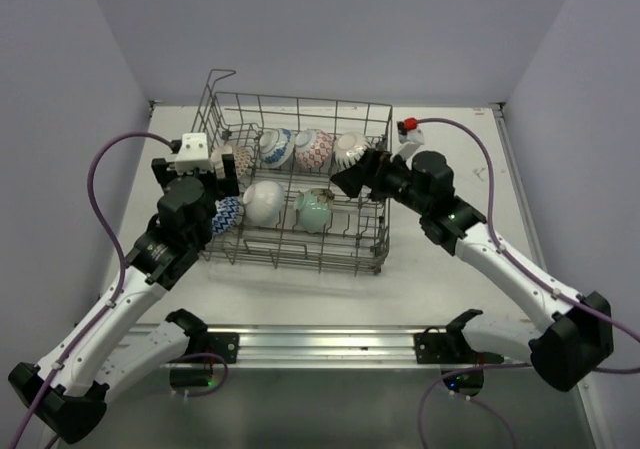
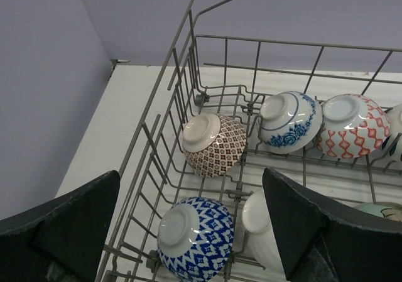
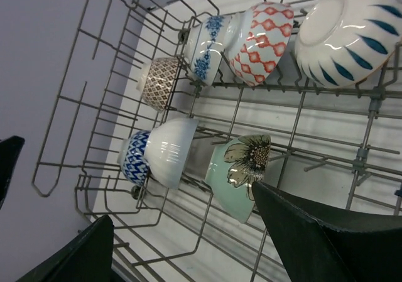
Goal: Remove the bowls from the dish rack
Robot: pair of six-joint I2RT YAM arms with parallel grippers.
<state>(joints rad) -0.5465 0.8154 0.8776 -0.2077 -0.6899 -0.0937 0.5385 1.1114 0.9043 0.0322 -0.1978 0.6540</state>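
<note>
Overhead, brown-patterned bowl (image 1: pixel 243 156) half behind left end effector (image 2: pixel 191 184); it and right end effector (image 3: pixel 179 210) agape, empty.

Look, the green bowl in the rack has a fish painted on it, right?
No. The green bowl in the rack has a flower painted on it, not a fish. The right wrist view shows it.
</note>
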